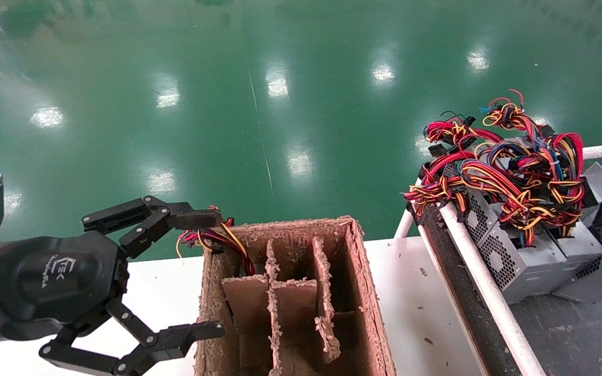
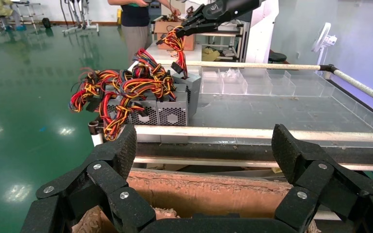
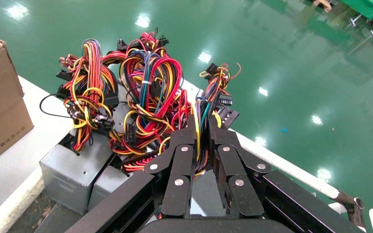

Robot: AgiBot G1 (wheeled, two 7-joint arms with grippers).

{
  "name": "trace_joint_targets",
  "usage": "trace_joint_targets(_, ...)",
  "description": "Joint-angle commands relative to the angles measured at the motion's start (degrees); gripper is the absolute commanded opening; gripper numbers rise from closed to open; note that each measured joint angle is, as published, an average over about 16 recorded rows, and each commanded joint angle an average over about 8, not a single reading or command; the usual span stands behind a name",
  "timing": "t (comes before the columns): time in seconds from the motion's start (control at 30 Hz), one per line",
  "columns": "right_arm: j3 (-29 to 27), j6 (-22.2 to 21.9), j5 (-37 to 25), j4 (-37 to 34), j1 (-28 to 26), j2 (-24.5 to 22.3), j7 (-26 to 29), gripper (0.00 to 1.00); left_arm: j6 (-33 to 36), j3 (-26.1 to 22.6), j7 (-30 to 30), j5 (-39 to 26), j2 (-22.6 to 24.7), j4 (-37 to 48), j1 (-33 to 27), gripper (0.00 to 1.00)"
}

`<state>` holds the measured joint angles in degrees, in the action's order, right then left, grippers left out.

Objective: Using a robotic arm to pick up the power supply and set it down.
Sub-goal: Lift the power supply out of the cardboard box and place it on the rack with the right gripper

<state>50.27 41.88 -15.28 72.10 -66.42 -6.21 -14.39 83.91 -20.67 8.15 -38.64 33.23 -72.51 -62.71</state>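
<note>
Right gripper (image 3: 203, 145) has its two fingers pressed together on a strand of wires, pinching the loom of a power supply (image 3: 70, 172) rather than its metal case; the left wrist view shows it far off, raised above the stack with the red and yellow wires (image 2: 177, 46) hanging from it. The power supplies sit in a cluster at the near end of a railed table on the robot's right, grey boxes (image 1: 510, 256) side by side with their perforated vent faces toward the white rail (image 1: 481, 282). I judge such a box heavy and rigid, with smooth sheet-metal sides that could slip, while the wire bundle is soft and springy. A hold on the wires lets the box swing and strains the cable, so a grip across the case would be steadier. Which box the pinched wires belong to I cannot tell.

Left gripper (image 1: 196, 277) is spread wide, holding nothing, at the left wall of the brown cardboard divider box (image 1: 353, 292), where another wire bundle (image 1: 217, 237) pokes out of a compartment.
</note>
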Motion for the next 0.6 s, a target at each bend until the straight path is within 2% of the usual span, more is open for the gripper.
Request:
trace_joint_targets(0.03, -0.14, -0.39, -0.26, 0.20, 0.03, 0.48, 0.03, 0.00, 0.00, 0.00, 0.00, 0.00, 0.00, 0.00, 0.00, 1.00)
trace_joint_targets(0.13, -0.72, -0.51, -1.09, 0.08, -0.03, 1.20, 0.60, 0.00, 0.00, 0.00, 0.00, 0.00, 0.00, 0.00, 0.00, 1.00)
trace_joint_targets(0.2, -1.16, -0.54, -1.74, -0.05, -0.11, 1.72, 1.05, 0.06, 0.00, 0.00, 0.00, 0.00, 0.00, 0.00, 0.00, 1.00)
trace_joint_targets(0.23, -1.39, -0.56, -2.10, -0.13, -0.16, 2.01, 1.29, 0.12, 0.00, -0.01, 0.00, 0.00, 0.00, 0.00, 0.00, 1.00)
trace_joint_targets(0.4, -2.45, -0.75, -4.08, -0.70, -0.45, 3.60, 2.60, 0.74, 0.00, -0.01, 0.00, 0.01, 0.00, 0.00, 0.00, 1.00)
trace_joint_targets(0.47, -2.78, -0.82, -4.94, -0.95, -0.57, 4.19, 3.15, 0.93, 0.00, -0.01, 0.00, 0.01, 0.00, 0.00, 0.00, 1.00)
trace_joint_targets(0.5, -2.93, -0.84, -5.38, -1.06, -0.64, 4.44, 3.45, 1.00, 0.00, -0.01, 0.00, 0.01, 0.00, 0.00, 0.00, 1.00)
trace_joint_targets(0.6, -3.33, -0.77, -6.64, -1.34, -0.84, 5.00, 4.36, 1.00, 0.00, -0.01, -0.01, 0.01, 0.00, 0.00, 0.00, 1.00)
